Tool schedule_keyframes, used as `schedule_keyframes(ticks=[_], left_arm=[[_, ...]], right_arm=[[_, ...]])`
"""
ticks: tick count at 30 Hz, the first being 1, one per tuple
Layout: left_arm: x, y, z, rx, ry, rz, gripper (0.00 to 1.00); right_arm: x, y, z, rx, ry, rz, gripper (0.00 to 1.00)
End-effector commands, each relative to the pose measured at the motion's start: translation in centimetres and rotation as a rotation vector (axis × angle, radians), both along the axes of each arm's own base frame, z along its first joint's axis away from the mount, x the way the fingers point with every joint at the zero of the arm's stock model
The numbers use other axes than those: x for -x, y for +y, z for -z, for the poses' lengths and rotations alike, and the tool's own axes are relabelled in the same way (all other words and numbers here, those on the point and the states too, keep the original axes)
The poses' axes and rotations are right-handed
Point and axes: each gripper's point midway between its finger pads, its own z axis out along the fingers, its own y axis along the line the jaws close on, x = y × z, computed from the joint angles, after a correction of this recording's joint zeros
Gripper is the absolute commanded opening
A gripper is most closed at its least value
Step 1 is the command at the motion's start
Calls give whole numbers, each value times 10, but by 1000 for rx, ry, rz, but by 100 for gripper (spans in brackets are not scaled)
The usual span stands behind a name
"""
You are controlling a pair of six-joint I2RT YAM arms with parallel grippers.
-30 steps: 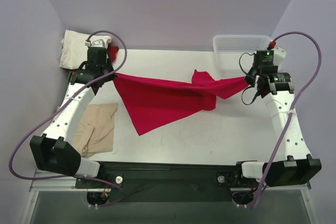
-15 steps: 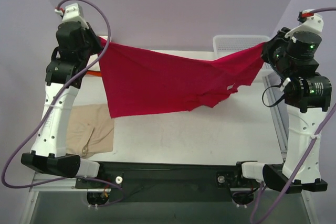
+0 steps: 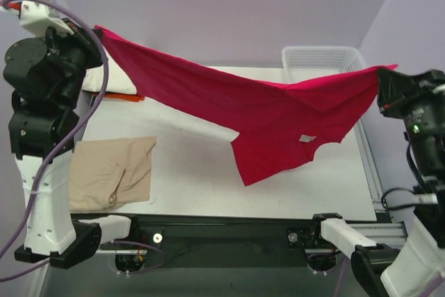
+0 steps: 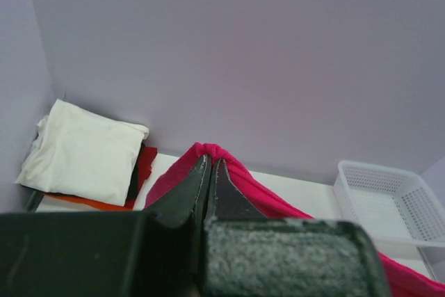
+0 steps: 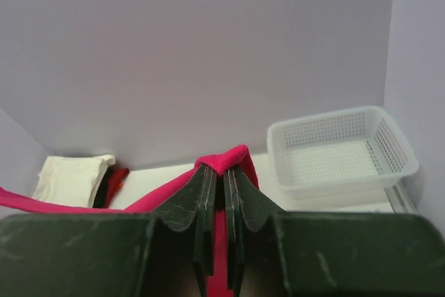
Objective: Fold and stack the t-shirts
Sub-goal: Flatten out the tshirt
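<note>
You have the red t-shirt (image 3: 278, 113) slung above the table (image 3: 188, 175) between the left gripper (image 4: 210, 167) and right gripper (image 5: 221, 174), each clamped on an edge; it looks light and limp, so grip corners, never the sagging middle.

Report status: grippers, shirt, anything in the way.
Left gripper and right gripper both shut on red shirt. Shirt stretched aloft between them, middle drooping. Tan shirt near left, basket far right; neither blocking.

No legible text, number or brand is shown; the white tag (image 3: 307, 138) on the crimson t-shirt (image 3: 264, 113) cannot be read.
</note>
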Motion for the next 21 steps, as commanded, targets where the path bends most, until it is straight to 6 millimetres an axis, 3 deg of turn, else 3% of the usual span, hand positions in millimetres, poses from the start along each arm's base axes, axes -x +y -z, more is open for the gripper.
schedule_keyframes(ticks=[1,5,8,10,12,13,14,15,16,18,19,21], left_arm=[[46,14,-34,-21,-108,-25,0],[68,29,-31,-35,-124,-89,0],[73,36,-30,-50,-124,-120,0],[67,37,-29,-65,-120,-132,0],[53,38,-24,-74,-94,-150,0],[46,36,-20,-80,-82,-148,0],[31,34,-12,-88,-55,-150,0],[11,32,-2,-95,-27,-155,0],[9,32,-1,-96,-30,-155,0],[-23,30,17,-97,22,-173,0],[-43,28,30,-102,60,-175,0],[-63,24,38,-81,74,-171,0]], right_arm=[[48,4,-50,-3,-211,-37,0],[75,8,-69,-8,-312,-70,0],[76,10,-74,-13,-335,-81,0],[66,11,-73,-16,-329,-84,0],[46,9,-68,-13,-305,-66,0],[25,9,-61,-8,-265,-57,0],[13,7,-58,-10,-248,-43,0],[-14,8,-45,-7,-189,-40,0],[-28,8,-38,-7,-161,-35,0],[-57,8,-25,-3,-116,-26,0],[-82,9,-13,-4,-72,-21,0],[-103,9,-7,0,-49,-16,0]])
